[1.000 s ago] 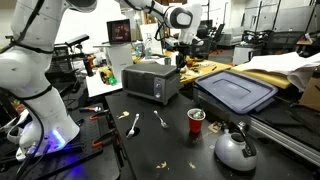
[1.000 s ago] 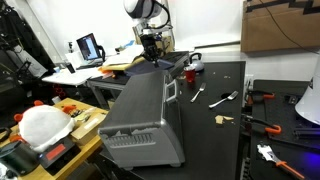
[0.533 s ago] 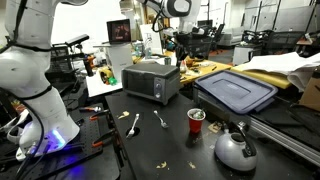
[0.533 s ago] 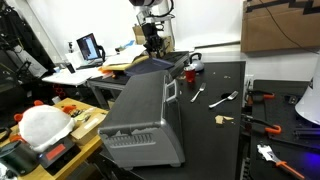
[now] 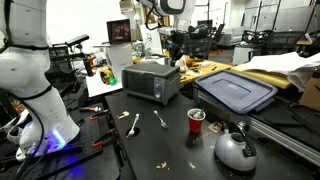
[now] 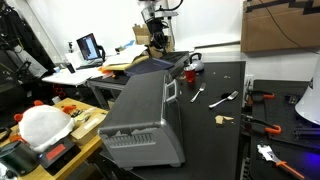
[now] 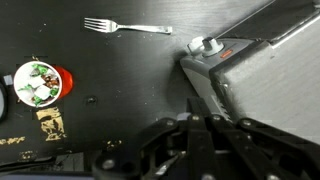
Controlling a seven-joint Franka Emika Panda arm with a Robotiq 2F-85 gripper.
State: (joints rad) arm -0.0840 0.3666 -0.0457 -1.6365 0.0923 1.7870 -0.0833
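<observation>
Because your gripper hangs with fingers pressed together beside the toaster oven, descending carelessly could bang it.

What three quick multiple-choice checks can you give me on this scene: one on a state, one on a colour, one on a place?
1. How does the gripper stand?
A. Wide open
B. Shut, with nothing between its fingers
C. Shut on a cloth

2. What colour is the cup?
A. Blue
B. Green
C. Red

3. Where is the fork?
A. Flat on the table
B. Standing in the cup
C. Held in the gripper

Answers:
1 B: in the wrist view the fingers meet at the middle and nothing sits between them.
2 C: its wall shows red in an exterior view and in the wrist view.
3 A: the wrist view shows it lying flat on the black top, apart from the cup.
</observation>
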